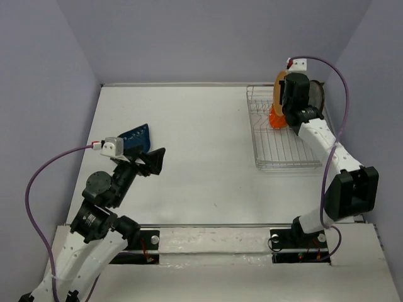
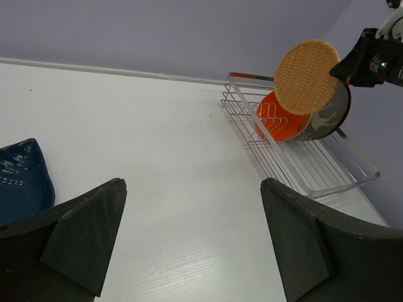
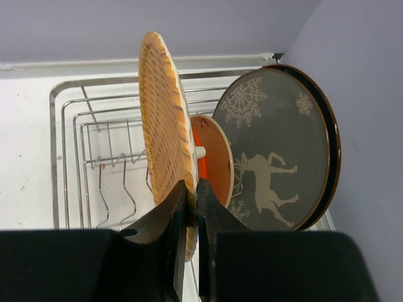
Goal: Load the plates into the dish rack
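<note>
My right gripper point(image 3: 191, 195) is shut on the rim of the tan waffle-textured plate point(image 3: 162, 119), holding it on edge above the silver wire dish rack point(image 3: 94, 157). In the rack behind it stand the orange-red plate point(image 3: 214, 154) and the grey deer plate point(image 3: 277, 151). From above, the tan plate point(image 1: 278, 89) hangs over the rack's far end point(image 1: 267, 135). My left gripper point(image 2: 192, 239) is open and empty above the table. The dark blue leaf-shaped plate point(image 1: 136, 136) lies flat beside it, also at the left edge of the left wrist view point(image 2: 22, 179). The teal and cream plates are not visible.
The rack point(image 2: 296, 160) sits at the table's far right corner against the lilac walls. A purple cable point(image 1: 337, 82) loops over the right arm, another over the left arm point(image 1: 44, 182).
</note>
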### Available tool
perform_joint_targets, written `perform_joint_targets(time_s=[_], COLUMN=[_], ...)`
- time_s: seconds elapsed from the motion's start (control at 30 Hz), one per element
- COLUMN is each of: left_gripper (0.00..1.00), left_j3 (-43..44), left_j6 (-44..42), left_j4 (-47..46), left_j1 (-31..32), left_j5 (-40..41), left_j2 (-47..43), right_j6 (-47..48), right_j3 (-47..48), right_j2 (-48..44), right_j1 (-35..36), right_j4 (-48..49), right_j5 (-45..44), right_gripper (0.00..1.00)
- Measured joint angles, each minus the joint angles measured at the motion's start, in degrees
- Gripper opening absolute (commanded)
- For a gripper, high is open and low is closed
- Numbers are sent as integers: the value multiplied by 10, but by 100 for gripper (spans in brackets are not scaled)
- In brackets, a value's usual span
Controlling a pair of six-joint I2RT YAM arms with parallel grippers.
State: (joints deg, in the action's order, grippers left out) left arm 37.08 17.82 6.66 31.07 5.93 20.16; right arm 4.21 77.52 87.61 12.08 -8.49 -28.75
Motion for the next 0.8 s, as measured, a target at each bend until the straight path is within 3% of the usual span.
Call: perform_joint_targets(time_s=[0.8], left_gripper=[99], left_j3=[0], left_j6=[0], left_j4=[0], left_j1=[0], left_j5=[-2], left_j2=[7], right_j6=[-80], right_j3=[-84], right_j2=[22], right_j1=[0], right_j4=[27], right_j5=[49], right_gripper=[7])
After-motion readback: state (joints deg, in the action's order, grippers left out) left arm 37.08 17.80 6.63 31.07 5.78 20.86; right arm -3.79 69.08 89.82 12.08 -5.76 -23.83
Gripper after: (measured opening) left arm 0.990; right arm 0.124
